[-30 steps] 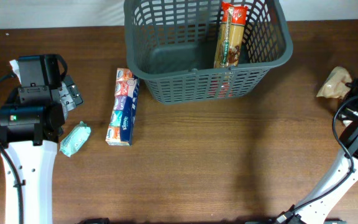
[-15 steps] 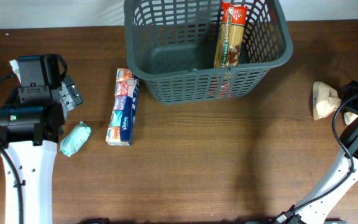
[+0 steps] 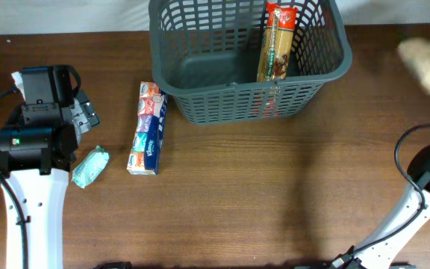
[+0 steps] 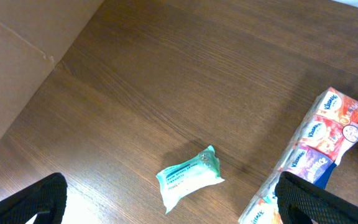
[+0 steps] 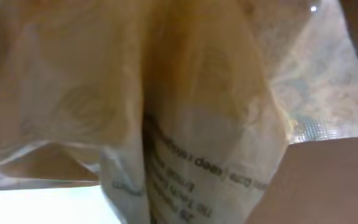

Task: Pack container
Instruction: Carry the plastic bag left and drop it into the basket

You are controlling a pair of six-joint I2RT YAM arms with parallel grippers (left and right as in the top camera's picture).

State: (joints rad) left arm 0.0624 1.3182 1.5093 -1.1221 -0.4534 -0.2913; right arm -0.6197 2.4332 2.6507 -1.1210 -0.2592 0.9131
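Observation:
The container, a dark grey slotted basket, stands at the back middle of the table. A pasta pack leans inside it on the right. A crinkly beige bag shows blurred in the air at the far right. The same beige bag fills the right wrist view, and my right gripper is shut on it, its fingers hidden behind the plastic. My left gripper hangs open above the table, a green wipes packet lying below between its fingers.
A long pack of tissue packets lies left of the basket, and the green wipes packet lies further left near my left arm. The right arm's white link rises at the right edge.
My right gripper has shut on the beige bag and lifted it off the table, carrying it up and toward the back right. The left arm has not moved.

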